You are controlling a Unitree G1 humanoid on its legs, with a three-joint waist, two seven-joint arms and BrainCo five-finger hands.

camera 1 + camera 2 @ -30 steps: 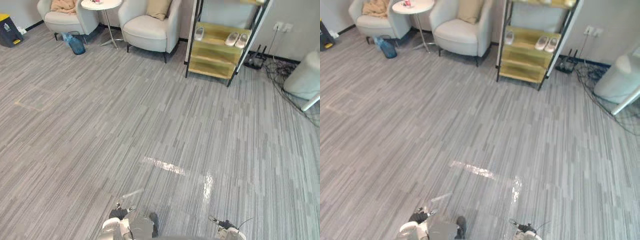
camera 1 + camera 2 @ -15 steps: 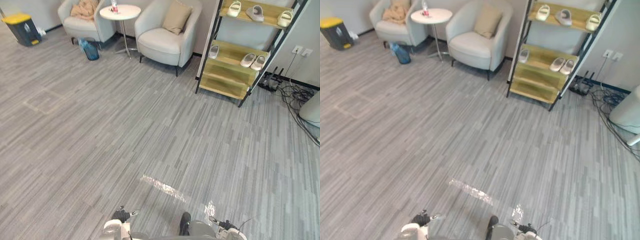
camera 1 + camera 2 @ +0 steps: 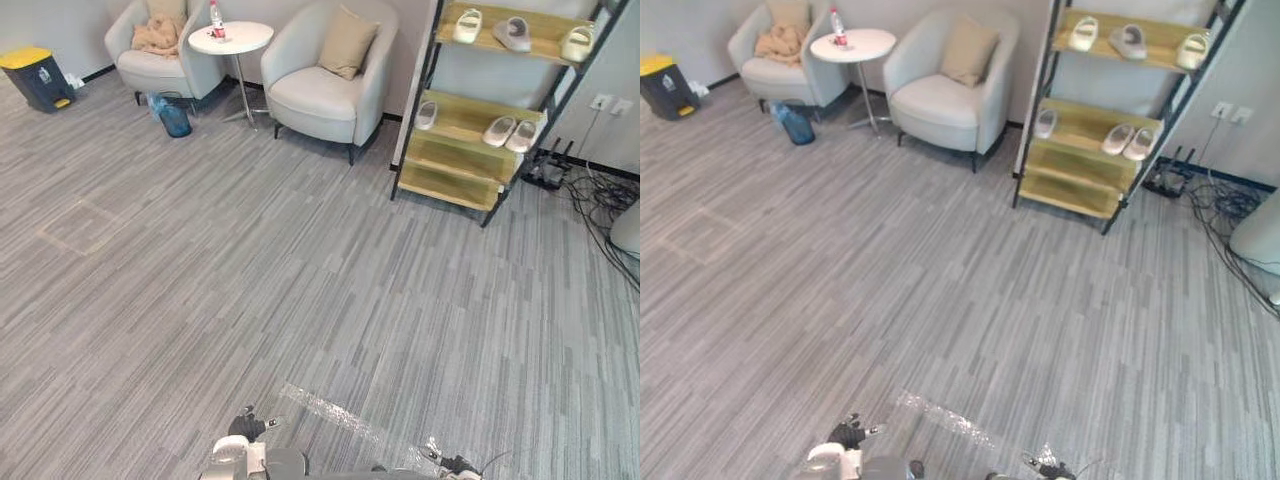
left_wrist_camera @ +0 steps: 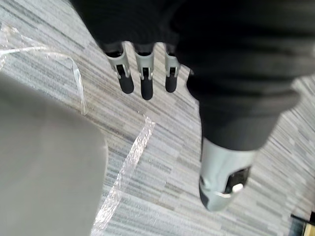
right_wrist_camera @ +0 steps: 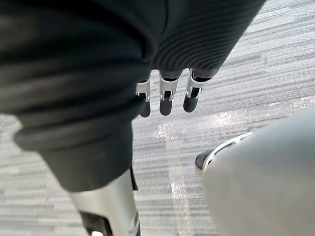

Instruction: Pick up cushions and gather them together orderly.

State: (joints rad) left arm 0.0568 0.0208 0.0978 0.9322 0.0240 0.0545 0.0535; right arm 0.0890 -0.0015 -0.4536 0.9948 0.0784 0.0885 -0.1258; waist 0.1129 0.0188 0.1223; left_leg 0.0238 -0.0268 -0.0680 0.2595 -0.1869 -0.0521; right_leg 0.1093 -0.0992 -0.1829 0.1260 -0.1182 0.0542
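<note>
1. Two cushions show in the left eye view, both across the room by the back wall. A beige cushion (image 3: 349, 42) leans upright against the backrest of the right armchair (image 3: 320, 98). A second cushion (image 3: 165, 8) stands at the back of the left armchair (image 3: 150, 68), with a crumpled tan cloth (image 3: 155, 36) just in front of it.
2. Right eye view: a round white side table (image 3: 865, 45) stands between the armchairs with a bottle (image 3: 837, 27) on it. A blue container (image 3: 792, 122) sits on the grey floor (image 3: 940, 300) beside the left armchair, and a yellow-lidded bin (image 3: 662, 85) stands further left. To the right, a wooden shelf rack (image 3: 1070, 185) carries pale shoes (image 3: 1125, 140) on its upper levels.
3. Left wrist view: the left hand (image 4: 143, 81) hangs above the floor, fingers straight and relaxed, thumb apart, grasping nothing. A glossy clear strip (image 4: 133, 152) lies on the floor below.
4. Right wrist view: the right hand (image 5: 166, 98) is likewise released and empty, its fingers straight above the floor.
</note>
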